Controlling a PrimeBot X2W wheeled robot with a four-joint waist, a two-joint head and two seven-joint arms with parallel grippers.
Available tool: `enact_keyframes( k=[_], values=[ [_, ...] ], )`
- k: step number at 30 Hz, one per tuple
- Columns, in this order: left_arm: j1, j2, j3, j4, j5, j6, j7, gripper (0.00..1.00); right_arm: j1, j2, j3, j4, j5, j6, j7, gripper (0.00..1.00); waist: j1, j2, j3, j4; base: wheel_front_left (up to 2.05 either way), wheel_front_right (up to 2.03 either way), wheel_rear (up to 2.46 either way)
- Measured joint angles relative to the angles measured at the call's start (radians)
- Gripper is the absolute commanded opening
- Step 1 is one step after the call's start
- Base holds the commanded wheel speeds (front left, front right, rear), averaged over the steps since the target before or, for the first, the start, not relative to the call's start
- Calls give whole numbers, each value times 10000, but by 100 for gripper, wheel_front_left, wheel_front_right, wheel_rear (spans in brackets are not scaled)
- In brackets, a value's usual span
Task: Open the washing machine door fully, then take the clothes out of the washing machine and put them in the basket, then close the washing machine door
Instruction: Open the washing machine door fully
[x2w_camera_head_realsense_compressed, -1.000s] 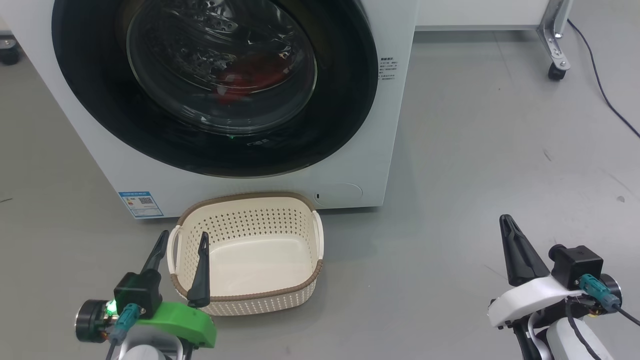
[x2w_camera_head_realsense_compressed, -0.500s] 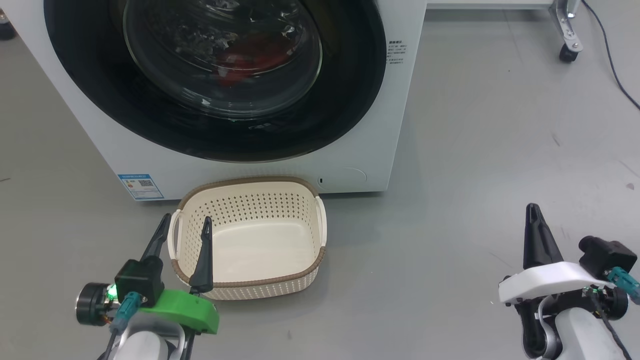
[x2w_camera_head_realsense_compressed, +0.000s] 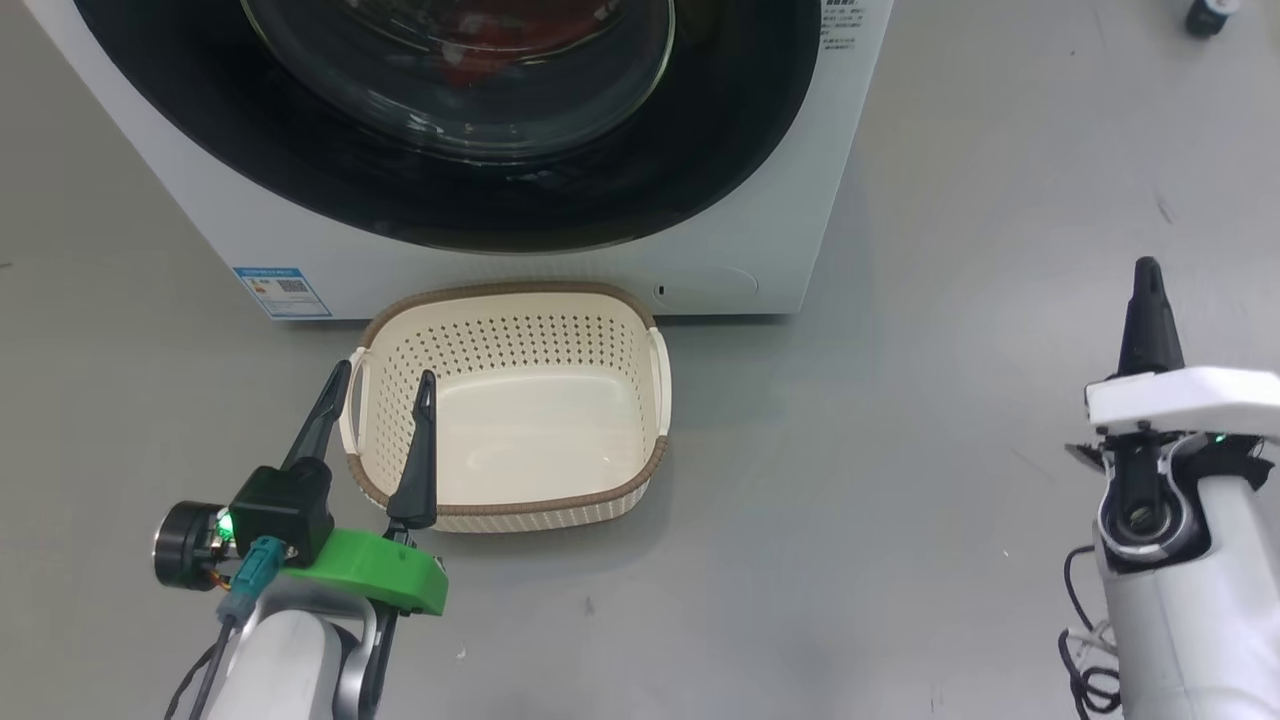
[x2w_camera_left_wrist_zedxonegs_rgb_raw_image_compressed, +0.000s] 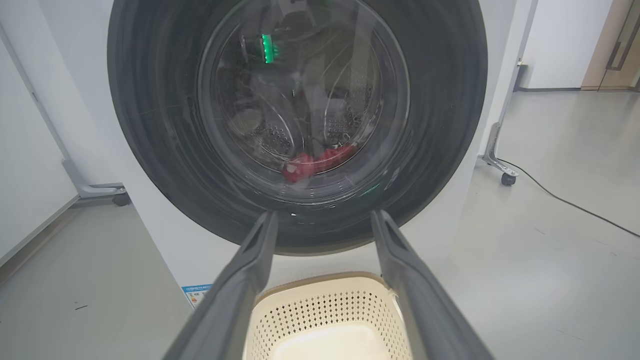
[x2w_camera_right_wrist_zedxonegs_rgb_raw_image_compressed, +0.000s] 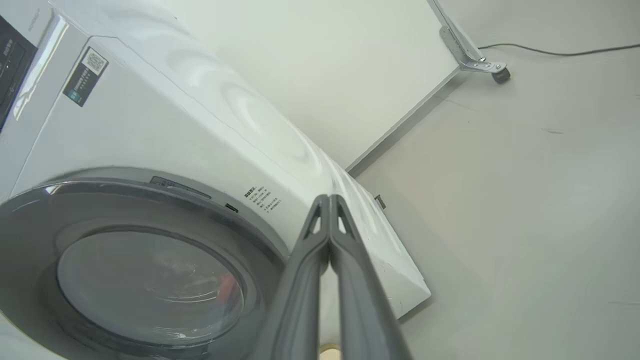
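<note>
Washing machine door (x2w_camera_left_wrist_zedxonegs_rgb_raw_image_compressed: 300, 125) shut, red clothes (x2w_camera_left_wrist_zedxonegs_rgb_raw_image_compressed: 315, 162) behind its glass, basket (x2w_camera_head_realsense_compressed: 505, 295) on the floor (x2w_camera_head_realsense_compressed: 900, 450) against the front of the washing machine (x2w_camera_head_realsense_compressed: 790, 240); left gripper (x2w_camera_head_realsense_compressed: 385, 371) spread apart, right gripper (x2w_camera_right_wrist_zedxonegs_rgb_raw_image_compressed: 329, 200) pressed together, so it may slip off the glossy door rim.

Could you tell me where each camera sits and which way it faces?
Head view: high, looking down at the basket and washing machine door; left gripper, right gripper show.
Left wrist view: low, facing the door squarely along the open left gripper.
Right wrist view: tilted, facing the washing machine along the shut right gripper.
Shared: red clothes behind the door.
</note>
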Motion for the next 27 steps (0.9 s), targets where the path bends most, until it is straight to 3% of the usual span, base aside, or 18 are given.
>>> enact_keyframes(
  k=[6, 10, 20, 27],
  values=[
    [-353, -15, -58, -180, 2, 2, 0, 100, -1374, 10, -554, 59, 2422, 31, 1333, 0, 0, 0, 672, 196, 0, 0, 0],
    [-565, -23, -207, -268, -6, 2, 0, 100, -2112, -8, -894, 90, 3394, 33, 2033, 0, 0, 0, 1058, 335, 0, 0, 0],
    [-1033, -40, -637, -560, -293, 21, -2, 100, -3885, -345, -1340, 261, 4748, 69, 3442, 0, 1, 0, 1925, 693, 0, 0, 0],
    [-1562, -79, -1043, -660, -652, 138, -2, 100, -5170, -815, -1383, 497, 5526, -211, 4640, 0, 1, 0, 2520, 1052, 0, 0, 0]
  ],
)
